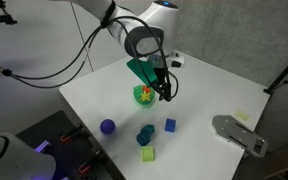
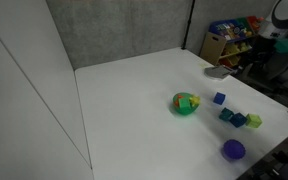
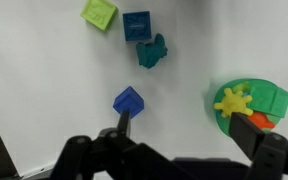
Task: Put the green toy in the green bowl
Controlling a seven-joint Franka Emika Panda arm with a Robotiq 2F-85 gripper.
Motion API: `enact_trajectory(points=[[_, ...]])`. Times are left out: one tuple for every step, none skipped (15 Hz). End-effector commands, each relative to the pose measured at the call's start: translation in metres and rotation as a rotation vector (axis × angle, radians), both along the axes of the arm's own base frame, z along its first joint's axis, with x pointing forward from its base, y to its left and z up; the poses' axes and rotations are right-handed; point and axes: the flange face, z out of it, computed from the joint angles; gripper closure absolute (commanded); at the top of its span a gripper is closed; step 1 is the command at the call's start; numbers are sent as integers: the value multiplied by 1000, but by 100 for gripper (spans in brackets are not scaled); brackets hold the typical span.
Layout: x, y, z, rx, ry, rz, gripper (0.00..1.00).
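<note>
The green toy [image 3: 152,51], a dark teal figure, lies on the white table next to a dark blue cube [image 3: 136,25]; it also shows in both exterior views [image 1: 145,134] [image 2: 227,115]. The green bowl [image 3: 222,119] holds a yellow star-shaped toy [image 3: 233,100], a green block and something orange; it shows in both exterior views too [image 1: 139,98] [image 2: 180,110]. My gripper [image 3: 189,135] is open and empty. It hovers high above the table. The toy is well apart from it.
A yellow-green cube [image 3: 99,13] [image 1: 148,154] lies beyond the dark blue cube. A purple ball [image 1: 107,127] [image 2: 233,149] sits near the table's edge. A grey flat object [image 1: 239,133] lies at the table's side. Shelves with toys [image 2: 229,40] stand behind.
</note>
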Motion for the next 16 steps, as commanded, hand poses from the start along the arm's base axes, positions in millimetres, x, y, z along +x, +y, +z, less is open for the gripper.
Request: enact_trajectory(points=[[16, -8, -31, 13, -26, -35, 0], [17, -8, -43, 9, -28, -33, 0], [18, -9, -54, 4, -28, -31, 0], [19, -9, -68, -2, -21, -19, 0], [19, -9, -79, -4, -15, -13, 0], [19, -9, -91, -8, -8, -4, 0], [18, -8, -102, -7, 1, 6, 0], [17, -6, -114, -5, 10, 18, 0], [16, -4, -125, -5, 16, 29, 0], [15, -2, -136, -7, 23, 37, 0], [13, -1, -148, -8, 31, 41, 0], [12, 0, -158, -10, 38, 43, 0], [10, 0, -169, -11, 46, 40, 0], [9, 0, -180, -18, 50, 40, 0], [8, 0, -191, -25, 55, 38, 0], [7, 0, -202, -37, 57, 37, 0]])
